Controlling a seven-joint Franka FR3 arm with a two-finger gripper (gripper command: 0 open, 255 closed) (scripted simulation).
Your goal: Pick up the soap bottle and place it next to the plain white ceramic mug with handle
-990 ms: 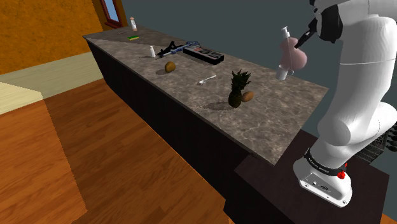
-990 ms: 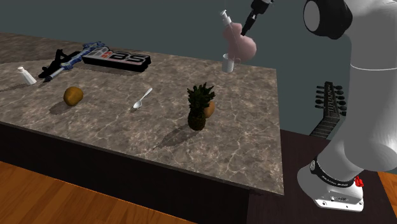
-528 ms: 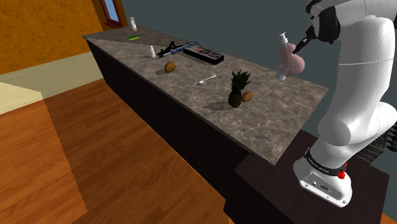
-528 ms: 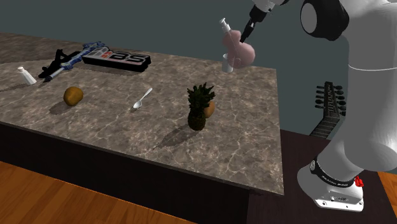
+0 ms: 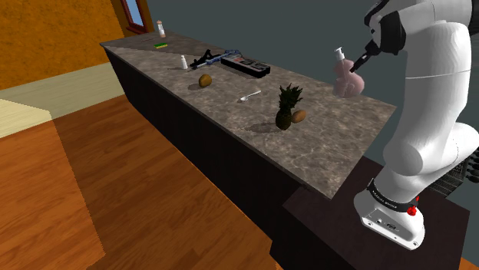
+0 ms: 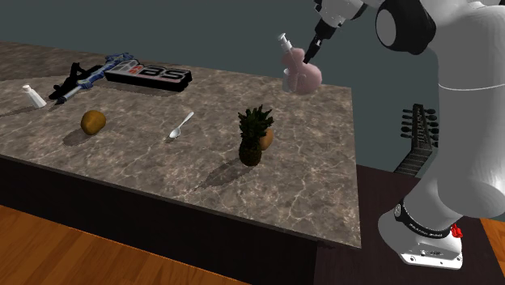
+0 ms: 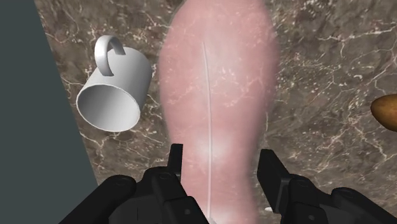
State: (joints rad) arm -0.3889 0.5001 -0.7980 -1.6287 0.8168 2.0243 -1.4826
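i note on the marble counter (image 5: 338, 149): a pineapple (image 5: 288, 109) upright, a small brown fruit (image 5: 299, 116) just beside it, a white spoon (image 5: 250, 96) lying near, a round brown fruit (image 5: 205, 80) farther along, near a flat black case (image 5: 247, 66).

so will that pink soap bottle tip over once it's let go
Probably not: the soap bottle has a wide, bulbous body under a narrow pump neck. Its smooth rounded sides might slip in the end effector clasping it.
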